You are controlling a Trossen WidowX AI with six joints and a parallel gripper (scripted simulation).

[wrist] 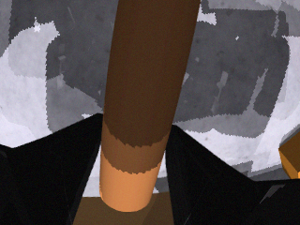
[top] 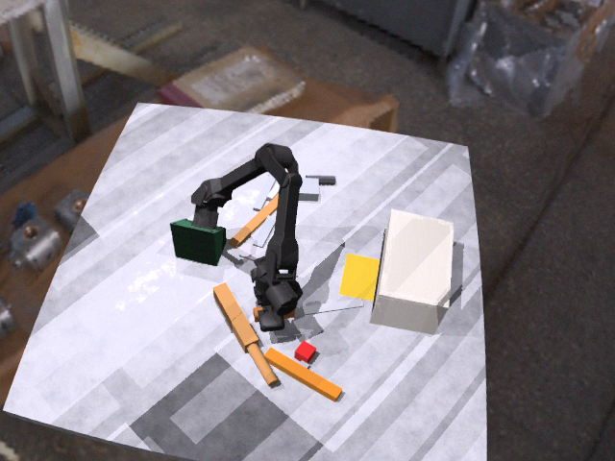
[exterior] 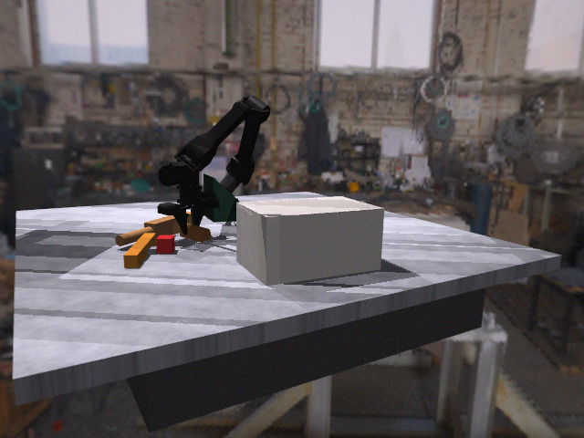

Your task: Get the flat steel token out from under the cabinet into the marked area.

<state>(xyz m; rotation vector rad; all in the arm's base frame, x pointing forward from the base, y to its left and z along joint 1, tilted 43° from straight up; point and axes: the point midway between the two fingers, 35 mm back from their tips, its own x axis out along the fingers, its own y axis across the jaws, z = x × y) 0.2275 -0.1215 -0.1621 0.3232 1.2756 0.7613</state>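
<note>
The white cabinet (top: 414,270) stands at the right, also in the exterior view (exterior: 308,237). The yellow marked area (top: 359,277) lies on the table against its left side. The steel token is not visible in any view. My gripper (top: 270,317) is low over the table, left of the marked area, pointing down. A tool with a round handle (wrist: 146,88) and a long thin blade lies between its fingers; the fingers stand slightly parted beside the handle. Its orange end shows by the gripper in the exterior view (exterior: 198,232).
A long orange paddle with a dowel handle (top: 243,329), an orange bar (top: 303,373) and a red cube (top: 305,351) lie just in front of the gripper. Another orange stick (top: 254,221) and grey flat pieces (top: 310,188) lie behind the arm. The arm's green base (top: 197,241) is at the left.
</note>
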